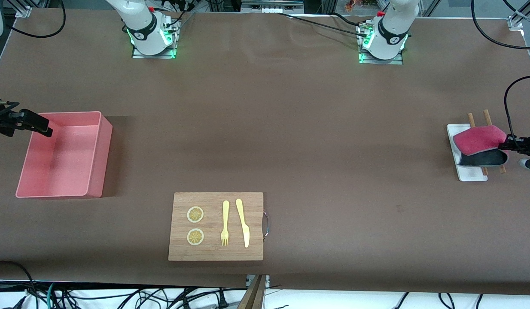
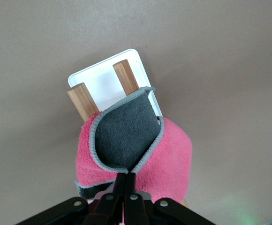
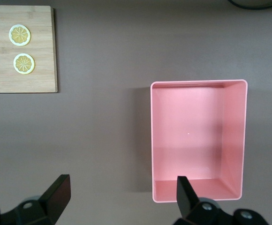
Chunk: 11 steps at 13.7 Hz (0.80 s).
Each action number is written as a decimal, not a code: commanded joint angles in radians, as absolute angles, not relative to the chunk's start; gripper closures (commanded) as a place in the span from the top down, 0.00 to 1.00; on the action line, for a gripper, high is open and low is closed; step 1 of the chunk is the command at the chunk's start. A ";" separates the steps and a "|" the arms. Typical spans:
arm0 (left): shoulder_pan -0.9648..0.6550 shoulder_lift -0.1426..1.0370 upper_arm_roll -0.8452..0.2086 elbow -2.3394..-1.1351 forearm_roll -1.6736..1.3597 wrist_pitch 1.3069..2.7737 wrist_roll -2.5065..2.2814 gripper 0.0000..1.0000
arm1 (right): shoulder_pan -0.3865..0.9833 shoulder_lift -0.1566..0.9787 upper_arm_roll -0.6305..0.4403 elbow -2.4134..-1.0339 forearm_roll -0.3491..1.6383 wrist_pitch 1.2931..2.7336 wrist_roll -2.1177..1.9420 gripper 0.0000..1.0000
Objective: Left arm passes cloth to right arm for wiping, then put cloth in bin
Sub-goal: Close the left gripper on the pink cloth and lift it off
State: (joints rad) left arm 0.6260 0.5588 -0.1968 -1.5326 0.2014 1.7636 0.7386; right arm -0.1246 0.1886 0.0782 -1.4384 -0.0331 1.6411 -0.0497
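1. The cloth (image 1: 479,141) is pinched between the closed fingers of the left gripper (image 1: 507,145) and held over the white tray (image 1: 467,171) at the left arm's end of the table; the handover, the wiping and the binning are judged still to be done
2. The right gripper (image 1: 41,126) hangs with its fingers spread wide over the bin (image 1: 99,159); nothing is held
3. The bin is seen empty; two wooden sticks (image 2: 126,77) lie on the tray

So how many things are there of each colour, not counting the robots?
Pink: 2, the bin and the cloth
Yellow: 4, two lemon slices, fork, knife
White: 1, the tray
Wood brown: 3, cutting board and two sticks
Total: 10
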 commanded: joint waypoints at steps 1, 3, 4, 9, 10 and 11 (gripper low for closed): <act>0.621 0.561 -0.210 -1.481 0.212 1.741 0.742 0.00 | -0.123 0.184 0.080 -1.430 -0.025 1.629 -0.057 1.00; 0.595 0.548 -0.219 -1.418 0.209 1.637 0.720 0.00 | -0.106 0.176 0.081 -1.431 -0.028 1.620 -0.055 1.00; 0.565 0.548 -0.218 -1.364 0.207 1.579 0.691 0.00 | -0.106 0.178 0.081 -1.434 -0.028 1.618 -0.058 1.00; 0.370 0.549 -0.216 -1.243 0.163 1.394 0.536 0.00 | -0.097 0.227 0.080 -1.437 -0.028 1.569 -0.058 1.00; 0.338 0.548 -0.218 -1.241 0.122 1.370 0.485 0.00 | -0.098 0.230 0.080 -1.440 -0.029 1.571 -0.058 1.00; 0.309 0.548 -0.222 -1.230 0.088 1.339 0.426 0.00 | -0.097 0.232 0.080 -1.440 -0.028 1.571 -0.055 1.00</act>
State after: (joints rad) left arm 0.3592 0.5395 -0.2279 -1.2631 0.1386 1.3964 0.5096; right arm -0.0988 0.2176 0.0824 -1.4453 -0.0332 1.5798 -0.0507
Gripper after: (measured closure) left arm 0.982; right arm 0.000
